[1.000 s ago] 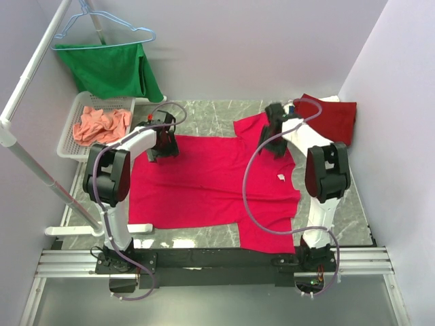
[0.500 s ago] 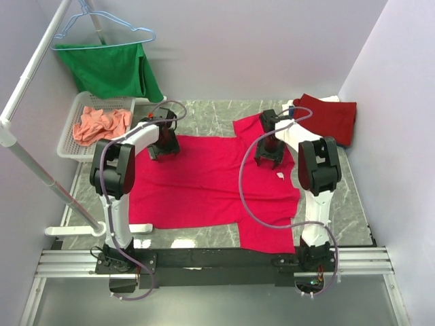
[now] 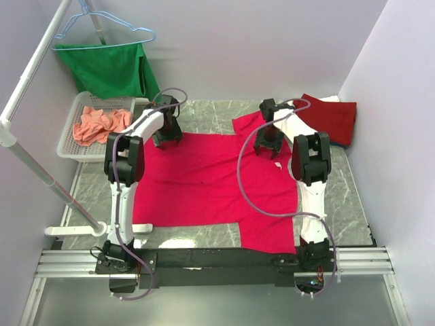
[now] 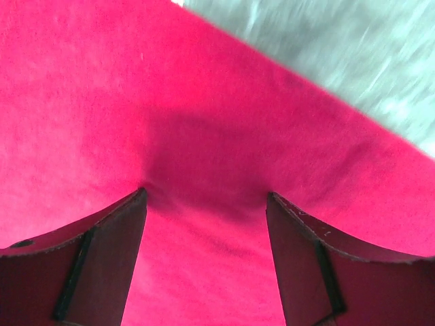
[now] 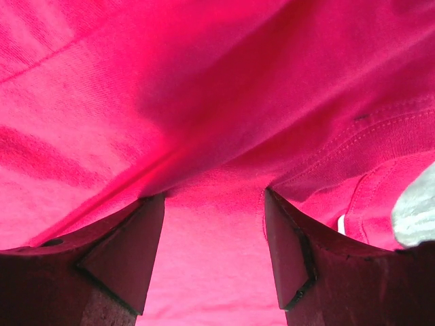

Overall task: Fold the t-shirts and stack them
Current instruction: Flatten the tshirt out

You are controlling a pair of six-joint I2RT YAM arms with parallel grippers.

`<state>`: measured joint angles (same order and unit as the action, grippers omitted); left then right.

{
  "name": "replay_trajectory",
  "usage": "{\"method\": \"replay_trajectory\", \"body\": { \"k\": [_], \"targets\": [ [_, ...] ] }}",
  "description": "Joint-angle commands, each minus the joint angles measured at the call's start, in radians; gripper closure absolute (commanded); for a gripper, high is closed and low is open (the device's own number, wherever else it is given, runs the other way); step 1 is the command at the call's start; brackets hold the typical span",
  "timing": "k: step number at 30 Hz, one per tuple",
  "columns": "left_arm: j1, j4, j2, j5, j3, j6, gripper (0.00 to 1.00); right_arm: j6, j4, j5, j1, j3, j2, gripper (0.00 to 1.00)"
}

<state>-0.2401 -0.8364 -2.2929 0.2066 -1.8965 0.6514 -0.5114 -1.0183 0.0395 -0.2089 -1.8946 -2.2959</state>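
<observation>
Jaws apart, the left gripper point(image 3: 168, 139) and right gripper point(image 3: 267, 152) touched down on the far edge of the spread pinkish-red t-shirt point(image 3: 204, 183).

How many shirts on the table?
2: a pink-red shirt spread flat in the middle, and a dark red shirt folded at the far right corner. More may be hidden beneath it.

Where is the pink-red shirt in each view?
Top external: shirt spread flat on the table's middle.
Left wrist: shirt fills all but the top right corner.
Right wrist: shirt fills nearly everything, creased.
Landmark: the shirt's far edge on the grey table, in top external and left wrist; right wrist does not show it.
</observation>
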Motion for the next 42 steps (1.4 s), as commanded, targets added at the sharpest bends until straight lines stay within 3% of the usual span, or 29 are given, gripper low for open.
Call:
{"method": "replay_trajectory", "body": {
  "k": [1,8,16,21,27,33,42],
  "targets": [
    [0.033,-0.024,-0.074,-0.016,-0.130,0.014,0.24,0.005,0.004,-0.001,0.035,-0.092,-0.082,0.33],
    [0.079,-0.047,-0.175,-0.045,-0.314,0.017,0.23,0.016,-0.034,-0.018,0.062,-0.224,-0.137,0.34],
    [0.124,0.000,-0.209,-0.099,-0.381,0.021,0.22,0.027,-0.059,-0.023,0.094,-0.314,-0.160,0.34],
    [0.137,0.095,-0.183,-0.139,-0.371,-0.019,0.22,0.048,-0.037,-0.021,0.101,-0.276,-0.111,0.35],
    [0.139,0.244,-0.076,-0.177,-0.308,-0.082,0.21,0.077,0.075,-0.007,0.095,-0.103,0.097,0.36],
    [0.133,0.246,0.122,-0.135,-0.152,-0.110,0.21,0.057,0.145,0.020,0.077,0.107,0.357,0.35],
    [0.053,0.188,0.568,-0.012,0.443,-0.049,0.24,0.008,0.178,0.115,-0.049,0.428,0.633,0.36]
  ]
}}
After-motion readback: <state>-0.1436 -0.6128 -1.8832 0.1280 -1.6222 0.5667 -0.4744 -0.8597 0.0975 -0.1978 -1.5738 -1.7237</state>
